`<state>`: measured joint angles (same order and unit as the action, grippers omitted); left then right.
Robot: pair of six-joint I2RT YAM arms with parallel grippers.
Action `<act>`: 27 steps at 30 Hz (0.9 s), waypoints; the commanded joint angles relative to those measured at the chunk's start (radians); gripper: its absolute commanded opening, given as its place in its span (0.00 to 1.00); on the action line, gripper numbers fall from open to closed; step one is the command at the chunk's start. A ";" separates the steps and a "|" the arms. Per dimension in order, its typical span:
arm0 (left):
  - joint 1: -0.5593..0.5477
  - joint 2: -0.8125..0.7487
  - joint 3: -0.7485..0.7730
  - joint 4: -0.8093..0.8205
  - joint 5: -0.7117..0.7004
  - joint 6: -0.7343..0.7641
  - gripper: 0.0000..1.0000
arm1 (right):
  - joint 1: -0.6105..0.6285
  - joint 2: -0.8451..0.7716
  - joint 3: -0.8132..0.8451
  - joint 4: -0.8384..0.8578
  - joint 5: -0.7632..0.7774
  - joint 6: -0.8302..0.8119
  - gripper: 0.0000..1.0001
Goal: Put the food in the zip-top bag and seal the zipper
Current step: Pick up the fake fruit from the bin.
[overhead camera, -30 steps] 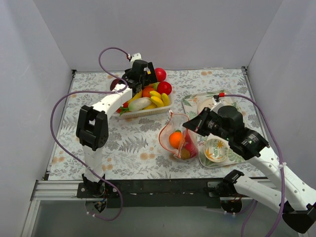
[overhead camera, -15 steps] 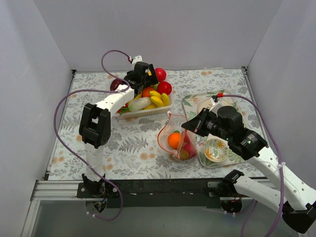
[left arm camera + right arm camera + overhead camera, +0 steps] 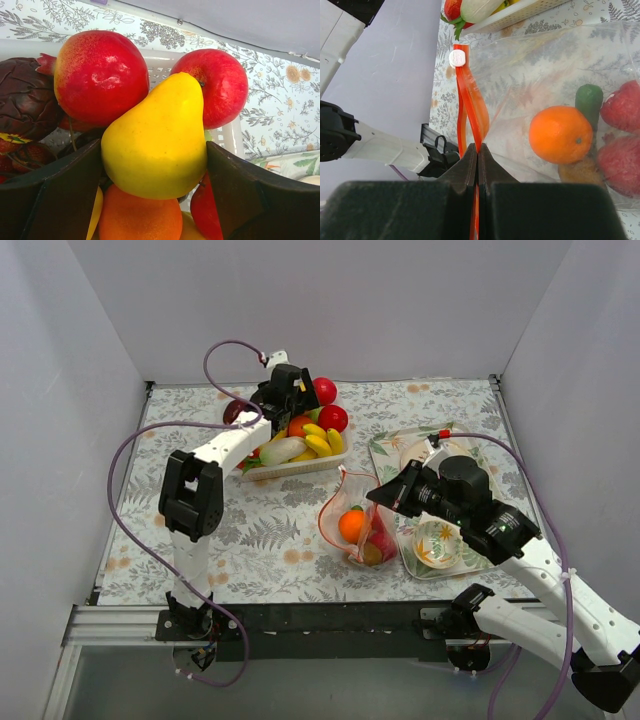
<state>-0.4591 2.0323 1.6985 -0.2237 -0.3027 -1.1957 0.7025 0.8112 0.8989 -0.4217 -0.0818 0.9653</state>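
Note:
My left gripper [image 3: 154,146] is down in the white slatted basket [image 3: 296,469], shut on a yellow pear [image 3: 155,115] that touches both fingers. Around the pear lie a red pomegranate [image 3: 100,75], a red apple [image 3: 222,85], an orange [image 3: 140,220] and a dark purple fruit [image 3: 22,97]. The clear zip-top bag [image 3: 348,502] stands mid-table with its mouth open, holding an orange [image 3: 561,134], a green piece [image 3: 589,100] and red fruits [image 3: 620,112]. My right gripper [image 3: 478,150] is shut on the red-orange zipper [image 3: 469,100]; its white slider [image 3: 456,58] sits at the far end.
Bananas [image 3: 318,438] and a white vegetable [image 3: 283,449] also fill the basket. A leaf-patterned tray [image 3: 410,565] with a small bowl [image 3: 437,543] and a plate [image 3: 415,452] lies right of the bag. White walls enclose the table on three sides.
My right gripper has hardly moved the bag's rim. My left gripper has shifted a little over the basket.

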 commanded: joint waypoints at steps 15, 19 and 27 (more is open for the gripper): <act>0.000 -0.357 -0.100 -0.057 0.095 0.038 0.49 | 0.003 0.049 -0.020 0.121 0.007 -0.005 0.01; -0.035 -0.538 -0.210 -0.114 0.191 0.009 0.49 | 0.003 0.106 0.014 0.150 0.008 -0.010 0.01; -0.141 -0.868 -0.511 -0.192 0.301 -0.079 0.49 | 0.006 0.210 0.093 0.178 0.031 -0.011 0.01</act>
<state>-0.5529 1.2888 1.2930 -0.3447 -0.0853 -1.2125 0.7025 0.9985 0.9104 -0.3130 -0.0738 0.9649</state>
